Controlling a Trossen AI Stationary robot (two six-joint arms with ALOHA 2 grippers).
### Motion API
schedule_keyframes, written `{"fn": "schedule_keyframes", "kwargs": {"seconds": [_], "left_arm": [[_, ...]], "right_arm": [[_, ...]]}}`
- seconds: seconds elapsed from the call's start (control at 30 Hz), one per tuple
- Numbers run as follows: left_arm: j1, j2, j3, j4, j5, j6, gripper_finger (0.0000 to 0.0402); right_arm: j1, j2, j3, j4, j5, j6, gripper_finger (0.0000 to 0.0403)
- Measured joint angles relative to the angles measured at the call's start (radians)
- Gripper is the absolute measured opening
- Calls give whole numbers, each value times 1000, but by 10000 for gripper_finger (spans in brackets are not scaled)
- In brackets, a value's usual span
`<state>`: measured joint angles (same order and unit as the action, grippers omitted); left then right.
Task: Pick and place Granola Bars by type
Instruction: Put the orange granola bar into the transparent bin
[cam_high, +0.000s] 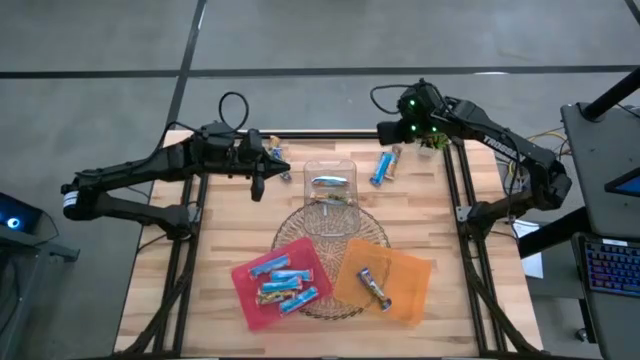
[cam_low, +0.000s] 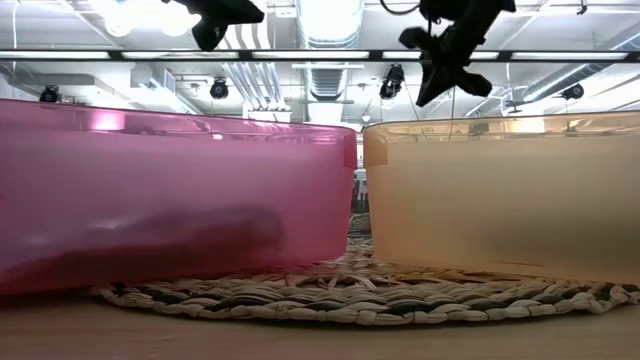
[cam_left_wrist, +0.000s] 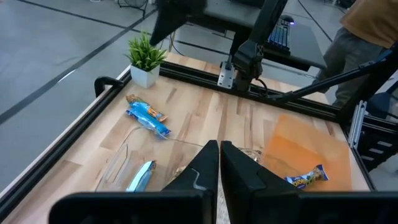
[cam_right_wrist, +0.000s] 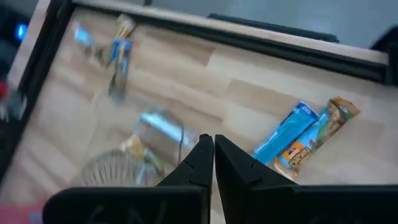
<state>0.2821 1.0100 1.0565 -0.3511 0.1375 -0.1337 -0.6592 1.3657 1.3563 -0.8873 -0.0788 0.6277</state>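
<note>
Nearest on the wooden table (cam_high: 215, 265), a pink tray (cam_high: 247, 290) sits left and an orange tray (cam_high: 412, 285) right, both partly resting on a round woven mat (cam_high: 335, 225). Several light blue granola bars (cam_high: 283, 285) lie in the pink tray; their printing is too small to read. One bar lies in the orange tray: a dark purple bar (cam_high: 373, 283) with yellow lettering that cannot be made out.

Farther back, a clear plastic box (cam_high: 330, 185) stands at the mat's far edge, holding a silvery blue bar (cam_high: 330, 182) and something tan (cam_high: 338, 200) below it. Right of the box, on bare wood, a light blue bar (cam_high: 380, 168) and a tan bar (cam_high: 395, 158) lie side by side, touching. Left of the box, one or two small wrapped bars (cam_high: 280, 172) lie by the left arm's tip.

Both arms hang above the table's far half. The left gripper (cam_high: 258, 185), fingers clenched on nothing, hovers left of the box. The right gripper (cam_high: 388, 130), likewise clenched and empty, hovers near the far right corner, beside a small potted plant (cam_high: 435, 140). A black frame rail (cam_high: 330, 135) borders the far edge. Beyond the table's right side stands a keyboard (cam_high: 610, 265), and a person shows in part there (cam_left_wrist: 370, 22).
</note>
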Motion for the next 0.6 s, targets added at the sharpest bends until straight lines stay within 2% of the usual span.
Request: {"fn": "schedule_keyframes", "kwargs": {"seconds": [0.23,0.33,0.47,0.6], "left_arm": [[0,0,0,0,0,-2,0],[0,0,0,0,0,-7,0],[0,0,0,0,0,-38,0],[0,0,0,-1,0,-74,0]], "right_arm": [[-68,97,-1,11,3,103,9],[-86,159,-1,7,-1,100,18],[-99,237,-1,2,-21,78,55],[-111,296,-1,2,-26,74,110]]}}
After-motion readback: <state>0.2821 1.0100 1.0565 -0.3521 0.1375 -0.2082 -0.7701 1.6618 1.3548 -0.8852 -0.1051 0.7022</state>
